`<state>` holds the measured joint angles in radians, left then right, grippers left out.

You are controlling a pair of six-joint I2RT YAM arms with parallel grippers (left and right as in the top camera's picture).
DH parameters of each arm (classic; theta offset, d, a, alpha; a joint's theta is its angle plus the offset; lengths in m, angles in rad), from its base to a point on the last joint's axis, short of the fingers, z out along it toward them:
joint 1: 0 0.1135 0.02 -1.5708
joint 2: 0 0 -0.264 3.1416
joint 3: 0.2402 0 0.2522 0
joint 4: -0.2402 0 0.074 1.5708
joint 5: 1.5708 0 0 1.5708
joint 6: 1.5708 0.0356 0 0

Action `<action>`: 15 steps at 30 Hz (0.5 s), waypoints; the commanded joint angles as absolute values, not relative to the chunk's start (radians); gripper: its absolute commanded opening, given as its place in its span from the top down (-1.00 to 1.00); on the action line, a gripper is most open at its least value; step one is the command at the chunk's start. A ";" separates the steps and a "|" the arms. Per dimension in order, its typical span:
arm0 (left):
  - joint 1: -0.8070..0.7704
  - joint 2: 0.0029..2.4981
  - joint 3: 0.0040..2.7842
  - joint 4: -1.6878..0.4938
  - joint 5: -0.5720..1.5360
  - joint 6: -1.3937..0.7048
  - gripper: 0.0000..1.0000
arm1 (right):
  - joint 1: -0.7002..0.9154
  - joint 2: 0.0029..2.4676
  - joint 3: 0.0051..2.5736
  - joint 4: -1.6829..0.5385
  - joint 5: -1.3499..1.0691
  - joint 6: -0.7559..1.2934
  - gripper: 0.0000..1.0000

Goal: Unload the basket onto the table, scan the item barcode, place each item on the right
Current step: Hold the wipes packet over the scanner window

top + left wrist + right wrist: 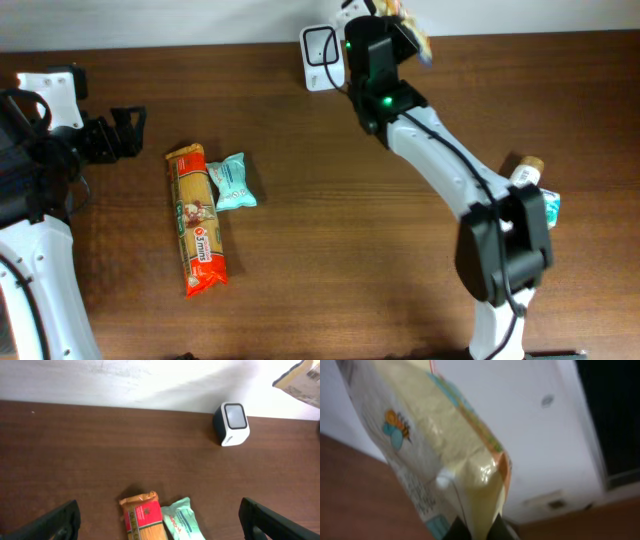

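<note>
While right fingers (pixel 456 533) pinch a pouch (pixel 455 455) of pale yellow contents, left fingers (pixel 57 521) spread wide

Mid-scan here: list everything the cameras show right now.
scanner: one, white with dark face, far edge of table
pouch: one, pale yellow, held in the air near the scanner
pasta packet: one, orange-red, lying left of centre
small packet: one, teal, right beside the pasta packet
bottle: one, white with brown cap, right side, partly hidden by the right arm
table: one, dark brown wood
left gripper: one, black, open and empty, far left
right gripper: one, black, shut on the pouch
</note>
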<state>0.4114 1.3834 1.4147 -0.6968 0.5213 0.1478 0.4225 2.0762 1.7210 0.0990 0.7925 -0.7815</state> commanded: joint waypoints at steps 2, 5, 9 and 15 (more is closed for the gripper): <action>0.408 1.374 1.425 -0.693 0.535 0.139 -0.98 | 0.439 2.217 1.741 0.407 0.935 -1.272 0.92; 0.408 1.374 1.425 -0.693 0.535 0.139 -0.98 | 0.439 2.299 1.741 0.543 0.925 -1.344 0.92; 0.408 1.374 1.425 -0.693 0.535 0.139 -0.98 | 0.436 2.326 1.741 0.641 0.847 -1.358 0.92; 0.408 1.374 1.425 -0.693 0.534 0.139 -0.98 | 0.432 2.390 1.742 0.698 0.756 -1.437 0.92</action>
<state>0.4114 1.3834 1.4151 -0.6941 0.5209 0.1478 0.4328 2.3692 1.7226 0.6807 0.8093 -1.4254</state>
